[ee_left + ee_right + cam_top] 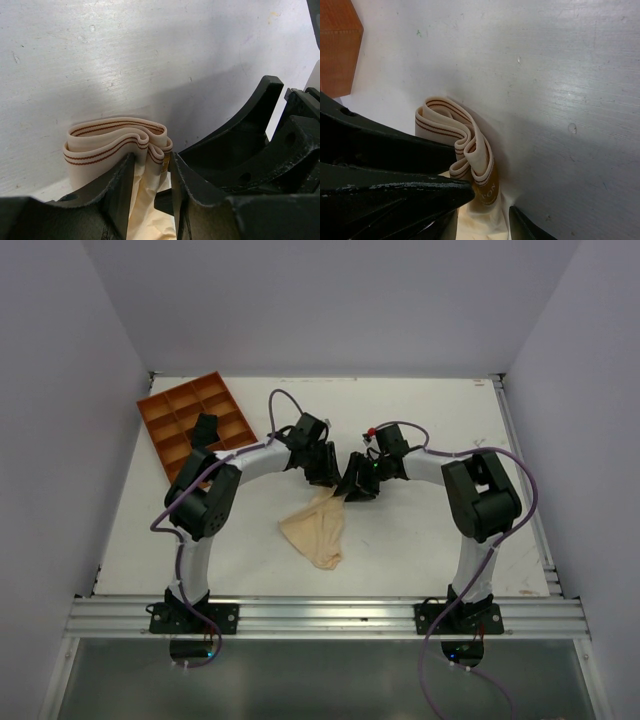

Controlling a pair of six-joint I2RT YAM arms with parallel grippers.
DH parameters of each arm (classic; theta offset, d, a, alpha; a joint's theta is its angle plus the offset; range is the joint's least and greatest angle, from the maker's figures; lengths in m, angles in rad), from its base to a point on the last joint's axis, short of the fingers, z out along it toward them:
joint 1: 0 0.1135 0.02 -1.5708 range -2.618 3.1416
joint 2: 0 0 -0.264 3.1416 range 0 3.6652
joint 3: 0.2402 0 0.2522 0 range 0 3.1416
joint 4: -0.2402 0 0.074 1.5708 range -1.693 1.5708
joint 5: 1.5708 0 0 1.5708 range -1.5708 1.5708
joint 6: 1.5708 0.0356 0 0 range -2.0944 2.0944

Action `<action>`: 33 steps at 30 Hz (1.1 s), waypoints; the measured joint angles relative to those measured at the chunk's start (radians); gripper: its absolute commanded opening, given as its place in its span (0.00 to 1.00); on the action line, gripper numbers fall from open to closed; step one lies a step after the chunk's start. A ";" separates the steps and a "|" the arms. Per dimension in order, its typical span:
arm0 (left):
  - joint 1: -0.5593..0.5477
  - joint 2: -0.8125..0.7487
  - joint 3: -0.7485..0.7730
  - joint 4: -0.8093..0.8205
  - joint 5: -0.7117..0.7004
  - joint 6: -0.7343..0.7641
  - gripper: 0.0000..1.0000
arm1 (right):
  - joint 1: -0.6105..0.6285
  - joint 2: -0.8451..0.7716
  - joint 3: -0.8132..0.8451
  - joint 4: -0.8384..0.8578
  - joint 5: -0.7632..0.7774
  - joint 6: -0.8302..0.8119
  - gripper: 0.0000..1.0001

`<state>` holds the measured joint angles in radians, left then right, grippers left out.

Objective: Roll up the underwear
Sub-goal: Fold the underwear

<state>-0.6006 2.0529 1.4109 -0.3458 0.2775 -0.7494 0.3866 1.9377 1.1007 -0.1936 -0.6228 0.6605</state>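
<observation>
The underwear (315, 530) is a pale peach piece lying in the middle of the table, its far end drawn up to where both grippers meet. My left gripper (325, 475) and right gripper (355, 485) stand tip to tip over that end. In the left wrist view the folded waistband with thin brown stripes (110, 140) bunches upright, and my left gripper (151, 157) holds the bunched fabric between its fingers. In the right wrist view the same waistband (440, 125) curls in loops, and my right gripper (491, 200) is open around the cloth below it.
An orange compartment tray (195, 425) sits at the back left of the white table (450, 430); its corner shows in the right wrist view (337, 47). The right gripper's black fingers (250, 135) crowd close beside my left one. Walls enclose the table on three sides.
</observation>
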 measured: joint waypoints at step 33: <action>0.026 0.002 -0.012 0.024 0.031 -0.042 0.39 | 0.026 -0.002 -0.018 0.063 0.008 0.088 0.52</action>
<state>-0.5743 2.0552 1.3987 -0.3218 0.3080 -0.7918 0.4129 1.9358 1.0828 -0.1310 -0.6147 0.7486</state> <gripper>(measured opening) 0.385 0.526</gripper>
